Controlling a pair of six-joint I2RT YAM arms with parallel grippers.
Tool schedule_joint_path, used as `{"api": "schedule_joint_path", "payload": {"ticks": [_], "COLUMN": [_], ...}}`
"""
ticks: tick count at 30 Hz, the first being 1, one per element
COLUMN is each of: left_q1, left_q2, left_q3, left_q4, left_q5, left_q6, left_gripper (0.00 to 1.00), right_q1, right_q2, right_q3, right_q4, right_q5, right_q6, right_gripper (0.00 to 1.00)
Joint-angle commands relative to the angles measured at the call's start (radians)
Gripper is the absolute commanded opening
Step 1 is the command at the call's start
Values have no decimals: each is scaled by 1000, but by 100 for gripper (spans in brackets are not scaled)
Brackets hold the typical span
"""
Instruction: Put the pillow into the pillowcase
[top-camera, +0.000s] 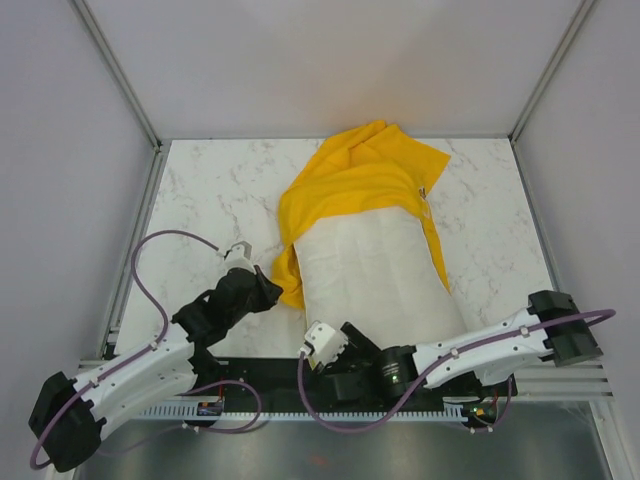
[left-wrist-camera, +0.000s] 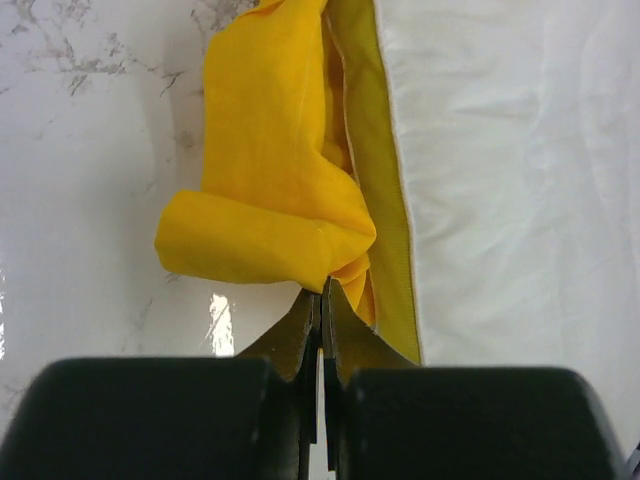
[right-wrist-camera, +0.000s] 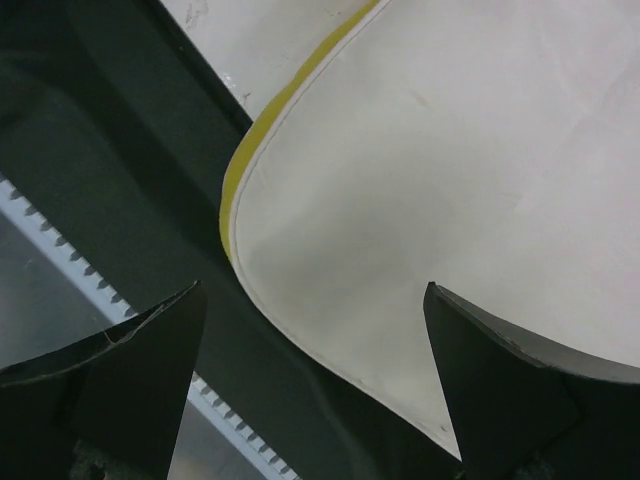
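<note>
Left claw (left-wrist-camera: 322, 300) pinched the pillowcase (left-wrist-camera: 270, 200) hem; right claw (right-wrist-camera: 312, 290) gaped wide, pillow (right-wrist-camera: 450, 150) corner just ahead; a hard shove could pull the hem loose.

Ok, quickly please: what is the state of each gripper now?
Left gripper: closed, pinching a fold of the pillowcase.
Right gripper: open, holding nothing, at the near corner of the pillow.

The pillowcase (top-camera: 350, 185) covers the far end of the pillow (top-camera: 375, 280) (how deep, unclear).
</note>
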Motion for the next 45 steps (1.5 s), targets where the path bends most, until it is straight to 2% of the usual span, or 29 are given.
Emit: {"api": "schedule_joint_path", "payload": {"ticks": [1,7,9,10,11,13,17,21,22,23,27,30,34,39,43,45], "left_q1": [4,5,4,4,5,4,2,2,2,2,2,2,2,4,18,66], "left_q2": [-36,-63,-69,-72,-75,-76,-57,-21,-15,-12,11,40,59,62,46,45], "left_q3": [-28,-23,-5,7,13,27,59,159,226,265,479,695,841,958,867,790], "left_q4": [19,12,0,-7,-19,-25,-30,-72,-95,-114,-217,-296,-356,-493,-525,-493], "left_q5": [-21,37,57,63,68,71,106,134,134,135,151,195,252,168,27,24], "left_q6": [-13,-13,-4,1,4,18,53,123,136,159,196,202,191,211,207,200], "left_gripper": [2,2,2,2,2,2,2,2,2,2,2,2,2,2,2,2], "right_q1": [14,7,-30,-48,-68,-131,-237,-410,-445,-516,-651,-732,-829,-848,-825,-768], "right_q2": [137,370,390,386,374,310,185,87,84,87,201,295,352,268,176,157], "right_q3": [52,91,104,104,104,113,194,416,465,578,859,978,926,676,515,467], "right_q4": [-41,28,42,50,62,114,182,159,145,101,-25,-64,-16,163,266,277], "right_q5": [181,277,291,304,304,284,196,59,26,-33,-118,-190,-297,-465,-572,-584], "right_q6": [36,-56,-70,-88,-106,-142,-303,-389,-395,-403,-435,-443,-430,-412,-389,-404], "right_gripper": [98,98,89,80,48,0,0,0,0,0,0,0,0,0,0,1]}}
